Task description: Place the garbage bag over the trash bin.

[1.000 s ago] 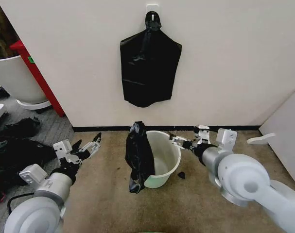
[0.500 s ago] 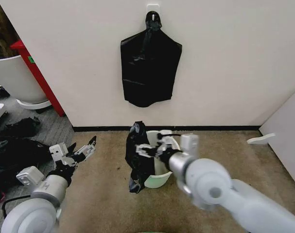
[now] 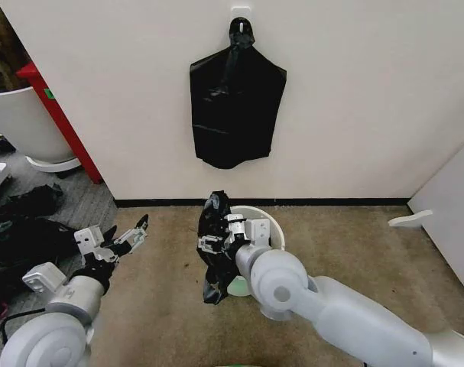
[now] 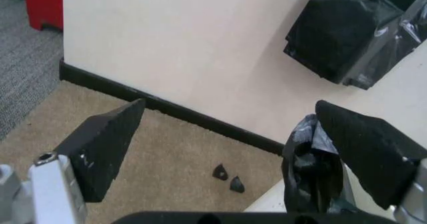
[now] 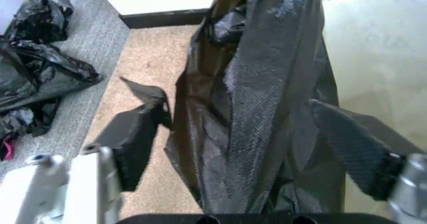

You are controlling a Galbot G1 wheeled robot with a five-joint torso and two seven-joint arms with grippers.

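Head view: a cream wall (image 3: 354,99) and tan carpet (image 3: 163,306) frame the scene, with a flat black bag (image 3: 235,107) hanging from a hook on the far wall, a big white tub (image 3: 17,122) far left and dark bags (image 3: 25,229) heaped beside it. Mid-floor stands the bin (image 3: 271,226), just short of the wall, with the garbage bag (image 3: 214,245) draped in a bunched column down its left side and not yet spread over the rim. Reaching across from the right, the right gripper (image 3: 216,233) is at the bag's upper part; the right wrist view shows its fingers (image 5: 137,134) spread wide with the bag (image 5: 260,108) between them, not closed on the plastic. Well to the left of the bin, the left gripper (image 3: 124,237) hangs over the carpet, its jaws wide and empty, the bag (image 4: 310,169) and bin (image 4: 270,204) in its sight past one fingertip (image 4: 360,149). Two small dark scraps (image 4: 227,178) lie on the carpet near the baseboard (image 4: 167,108). The step in hand appears to be taking hold of the bag; the next move would call for pinching an edge of its mouth, not the whole bunch, so it can be pulled across the opening.
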